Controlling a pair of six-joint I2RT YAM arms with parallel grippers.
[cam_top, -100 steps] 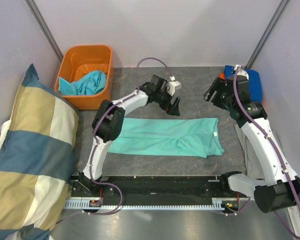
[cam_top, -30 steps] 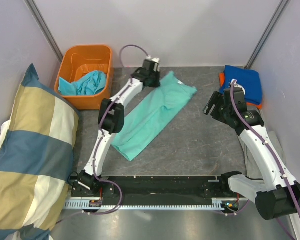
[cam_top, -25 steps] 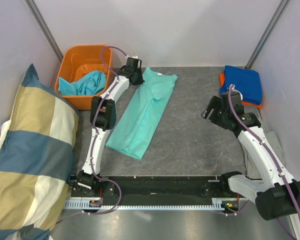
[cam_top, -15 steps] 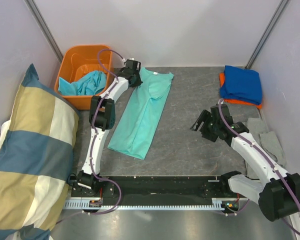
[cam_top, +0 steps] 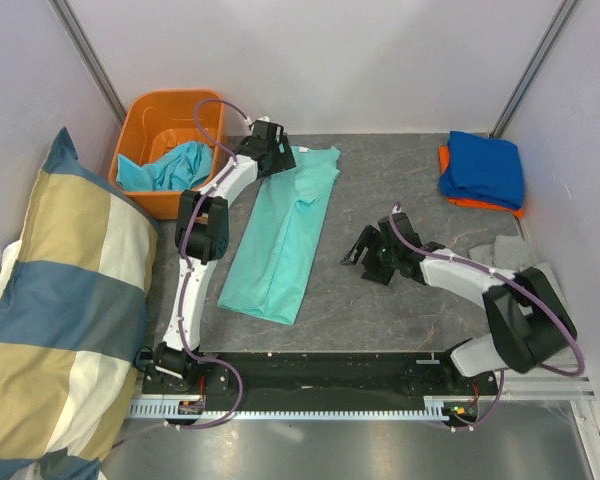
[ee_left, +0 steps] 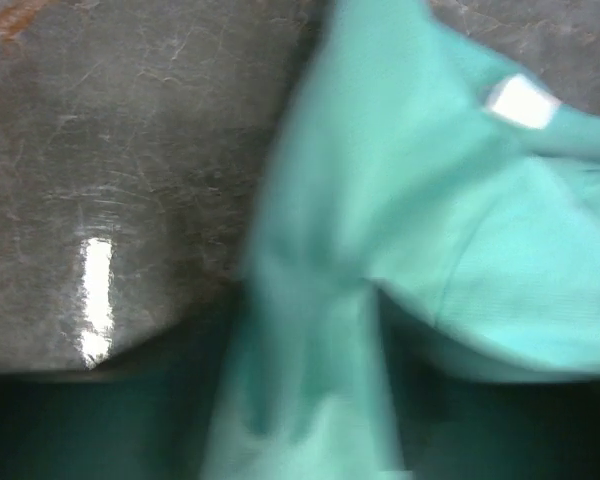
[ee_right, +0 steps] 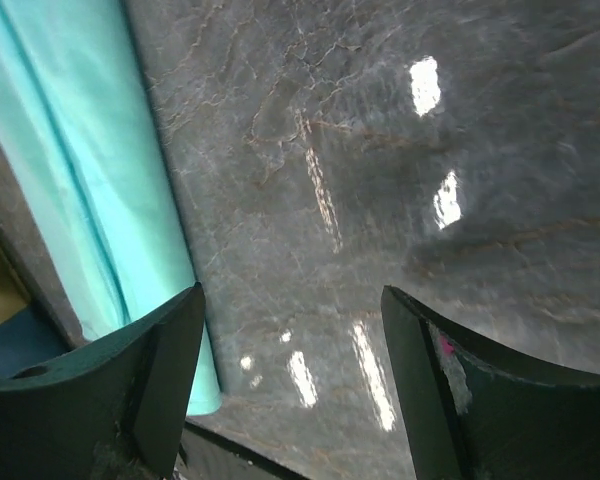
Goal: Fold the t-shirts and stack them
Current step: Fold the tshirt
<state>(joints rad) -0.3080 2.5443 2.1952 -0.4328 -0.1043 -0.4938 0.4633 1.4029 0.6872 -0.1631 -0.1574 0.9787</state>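
A mint-teal t-shirt (cam_top: 285, 235), folded into a long strip, lies on the dark table from the back middle toward the front left. My left gripper (cam_top: 270, 140) is at its far collar end. In the left wrist view, blurred, the dark jaws stand apart with a ridge of the t-shirt (ee_left: 430, 230) between them. My right gripper (cam_top: 365, 255) hangs low over bare table to the right of the strip, open and holding nothing; its wrist view shows the t-shirt's edge (ee_right: 90, 170) to the left. A royal blue t-shirt (cam_top: 483, 165) lies folded on an orange one (cam_top: 458, 203) at the back right.
An orange bin (cam_top: 150, 110) at the back left holds crumpled turquoise shirts (cam_top: 175, 165), close to the left gripper. A grey cloth (cam_top: 515, 255) lies at the right edge beside the right arm. A big striped pillow (cam_top: 60, 320) fills the left side. Walls close the back and sides.
The left gripper swung the t-shirt's collar end leftward so the strip now runs front to back, and its jaws have parted. The right arm dropped from the back right to the table's middle.
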